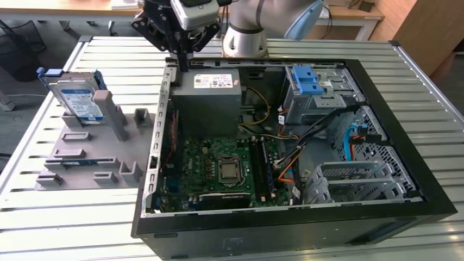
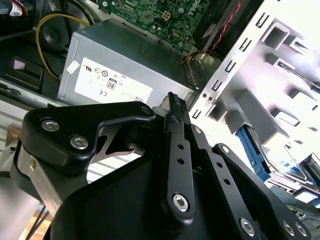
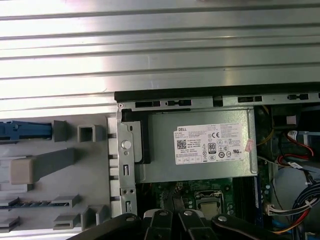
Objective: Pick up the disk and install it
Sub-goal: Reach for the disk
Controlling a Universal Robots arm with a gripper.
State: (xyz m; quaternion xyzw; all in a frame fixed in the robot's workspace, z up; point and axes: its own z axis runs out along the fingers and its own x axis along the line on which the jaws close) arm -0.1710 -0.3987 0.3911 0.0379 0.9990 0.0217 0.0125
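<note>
So, at the exterior view's left the disk (image 1: 78, 102) stands upright in the grey fixture (image 1: 80, 148), silver with a white-and-blue label and a blue carrier, with bare table (image 1: 73, 217) around. Further right, the gripper (image 1: 182, 67) hangs over the computer case's (image 1: 290, 234) edge by the power supply (image 1: 210, 93), fingers pinched together on nothing.

My worktop (image 1: 73, 228): ribbed alu slats. Behind: wooden desk (image 1: 58, 5); brown wood cabinet (image 1: 427, 27) at the exterior view's right; grey floor (image 1: 11, 128).

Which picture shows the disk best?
The exterior view: the whole disk stands upright in the grey fixture, label showing. The first wrist view catches just its blue edge. The second wrist view has a blue sliver, maybe it.
</note>
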